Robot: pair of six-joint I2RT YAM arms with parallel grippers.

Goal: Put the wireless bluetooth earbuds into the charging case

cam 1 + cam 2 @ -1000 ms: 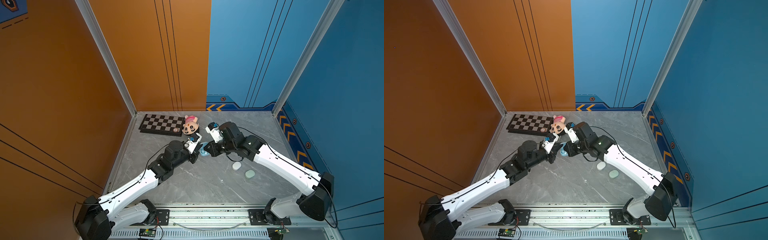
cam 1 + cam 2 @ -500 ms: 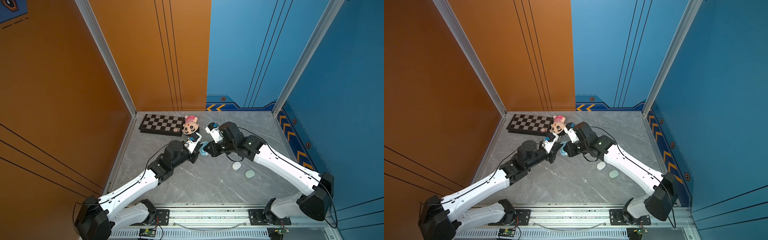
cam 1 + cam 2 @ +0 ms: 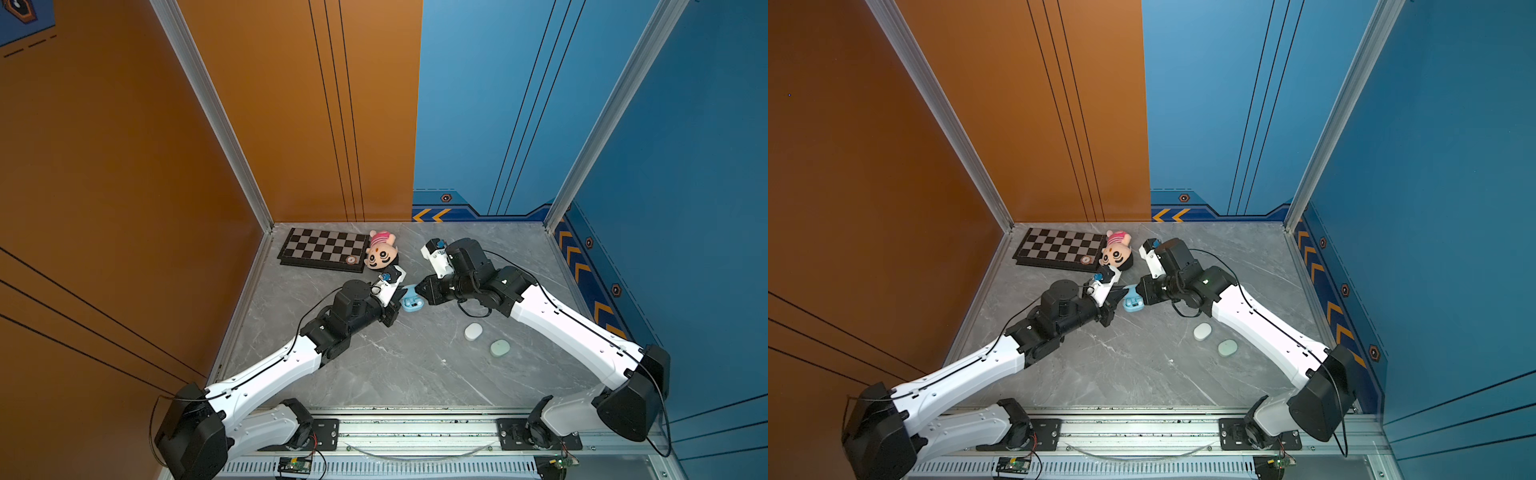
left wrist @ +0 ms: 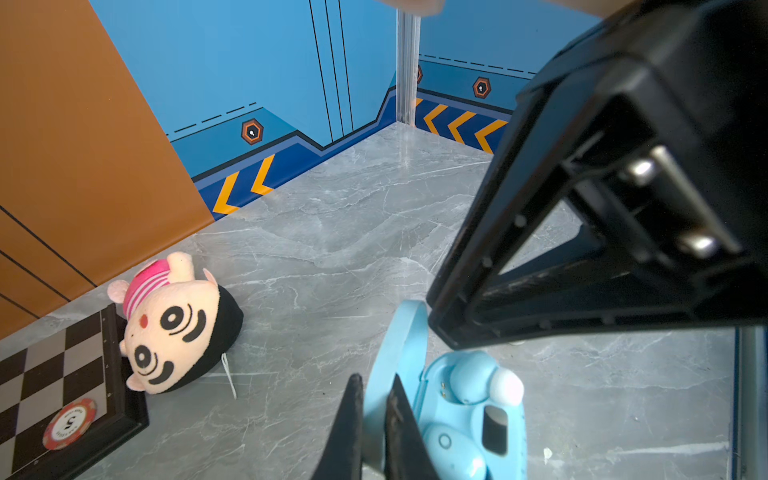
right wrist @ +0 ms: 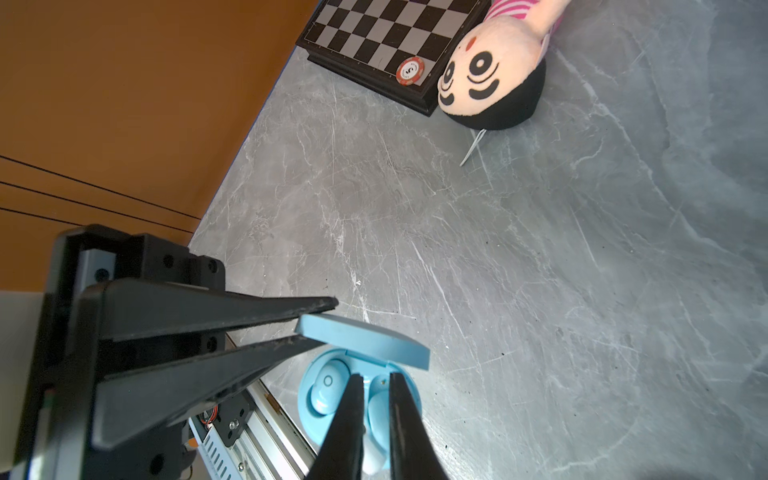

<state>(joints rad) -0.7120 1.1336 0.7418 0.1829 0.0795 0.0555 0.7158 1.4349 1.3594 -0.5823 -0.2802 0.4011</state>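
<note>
As lid's (image 4: 399, 345) up, 2 lt-blue earbuds (image 4: 451, 446) sit in case (image 4: 517, 449).

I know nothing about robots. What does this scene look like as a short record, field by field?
left gripper: shut on the lid of the blue charging case, lid up
right gripper: slightly open, empty, at the case
both earbuds: seated in the case
spare cases: white case and mint case, closed, near the right arm
bystanders: chessboard with poker chip, plush toy
</note>
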